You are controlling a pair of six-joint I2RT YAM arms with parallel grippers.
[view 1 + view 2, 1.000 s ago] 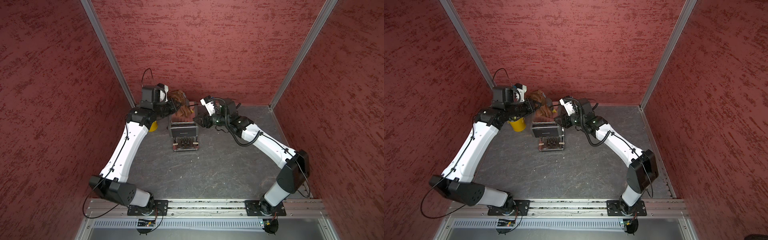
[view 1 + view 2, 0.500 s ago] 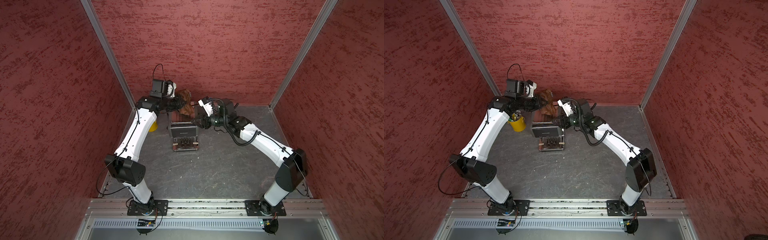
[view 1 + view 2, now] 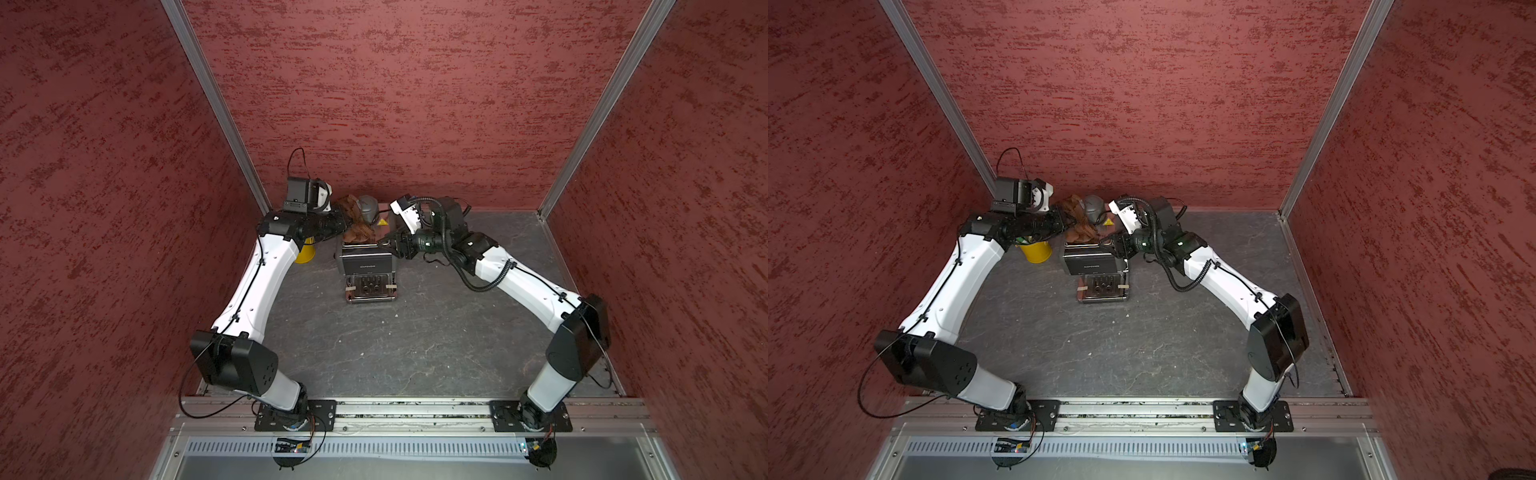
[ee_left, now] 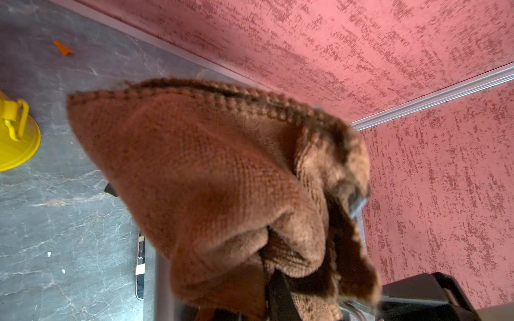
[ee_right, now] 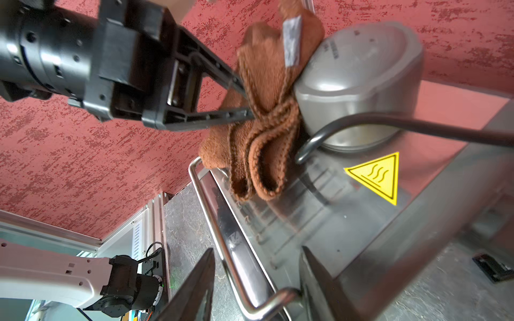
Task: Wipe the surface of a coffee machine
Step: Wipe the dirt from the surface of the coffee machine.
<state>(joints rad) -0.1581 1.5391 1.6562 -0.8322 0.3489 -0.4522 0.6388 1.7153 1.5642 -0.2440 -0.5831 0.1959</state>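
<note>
The coffee machine (image 3: 365, 264) (image 3: 1094, 262) stands at the back middle of the floor, its steel drip tray (image 3: 370, 293) facing the front. My left gripper (image 3: 347, 222) (image 5: 249, 104) is shut on a bunched brown cloth (image 3: 357, 227) (image 3: 1081, 227) (image 4: 222, 172) (image 5: 264, 125). The cloth hangs onto the machine's top and presses against the side of the grey domed cap (image 3: 368, 206) (image 5: 361, 77). My right gripper (image 3: 384, 243) (image 5: 257, 250) is open at the top's front right corner. The steel rail (image 5: 236, 255) runs between its fingers.
A yellow bucket (image 3: 304, 253) (image 3: 1036, 250) (image 4: 14, 139) stands left of the machine, under my left arm. A black cord (image 5: 389, 125) loops past the cap above the yellow warning sticker (image 5: 378, 178). Red walls close the back and both sides.
My left arm lifted its elbow and swept the cloth back over the cap, then dropped again and drew the cloth off it, so the cap shows. The right gripper stayed at the rail.
</note>
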